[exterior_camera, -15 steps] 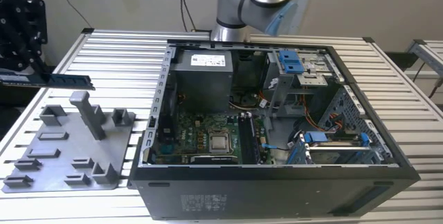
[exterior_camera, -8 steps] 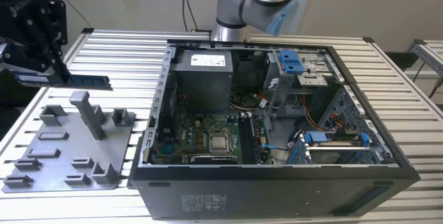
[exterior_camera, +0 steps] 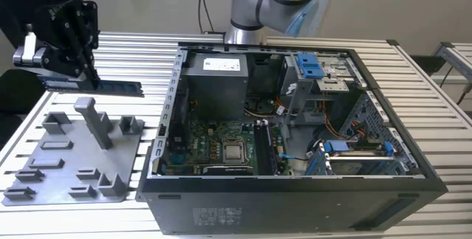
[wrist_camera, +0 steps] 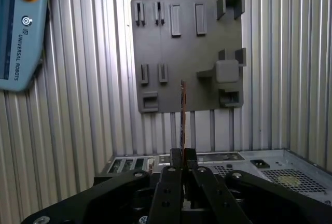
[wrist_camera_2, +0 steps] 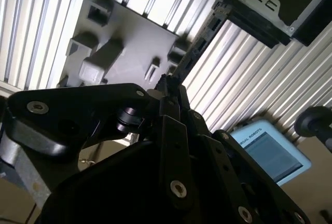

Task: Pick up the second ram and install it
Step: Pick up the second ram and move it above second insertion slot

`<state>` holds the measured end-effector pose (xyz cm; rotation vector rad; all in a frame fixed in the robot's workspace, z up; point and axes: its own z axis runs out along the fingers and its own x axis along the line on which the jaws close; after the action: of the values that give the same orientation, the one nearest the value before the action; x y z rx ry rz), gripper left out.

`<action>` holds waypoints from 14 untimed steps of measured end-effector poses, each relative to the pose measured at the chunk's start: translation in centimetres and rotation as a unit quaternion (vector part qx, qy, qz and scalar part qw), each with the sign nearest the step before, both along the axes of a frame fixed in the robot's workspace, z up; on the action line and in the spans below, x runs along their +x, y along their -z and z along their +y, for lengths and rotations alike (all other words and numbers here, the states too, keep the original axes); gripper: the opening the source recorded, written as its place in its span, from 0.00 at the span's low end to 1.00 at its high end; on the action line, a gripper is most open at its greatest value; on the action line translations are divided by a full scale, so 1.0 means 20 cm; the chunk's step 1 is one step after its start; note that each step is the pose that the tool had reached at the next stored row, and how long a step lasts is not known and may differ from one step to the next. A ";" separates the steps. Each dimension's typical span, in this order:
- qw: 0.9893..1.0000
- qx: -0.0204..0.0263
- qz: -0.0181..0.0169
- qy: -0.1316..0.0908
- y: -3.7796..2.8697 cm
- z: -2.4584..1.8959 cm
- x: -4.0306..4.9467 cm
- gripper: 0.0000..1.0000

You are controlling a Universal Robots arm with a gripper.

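While aloft, ram (wrist_camera: 182,115) edge-on in tool (wrist_camera: 183,154).

The exterior view looks down from high up on the ribbed metal bench (exterior_camera: 140,51). Both wrist views look past the black end effector (wrist_camera: 182,154) (wrist_camera_2: 171,86) onto the flat grey plastic holder plate (wrist_camera: 181,42) (wrist_camera_2: 129,32).

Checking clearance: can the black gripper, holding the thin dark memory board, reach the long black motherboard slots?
Probably yes: the black computer case lies open, nothing covers the slots, and the gripper hangs outside.
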<state>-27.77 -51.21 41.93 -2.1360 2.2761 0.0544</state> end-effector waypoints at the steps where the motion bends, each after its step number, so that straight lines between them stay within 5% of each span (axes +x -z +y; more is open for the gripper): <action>1: 1.000 0.000 0.000 0.000 0.000 0.000 0.021 0.14; 14: 1.000 0.001 0.001 -0.002 0.000 -0.003 0.238 0.14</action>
<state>-23.00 -51.27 41.93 -2.1407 2.2717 0.0570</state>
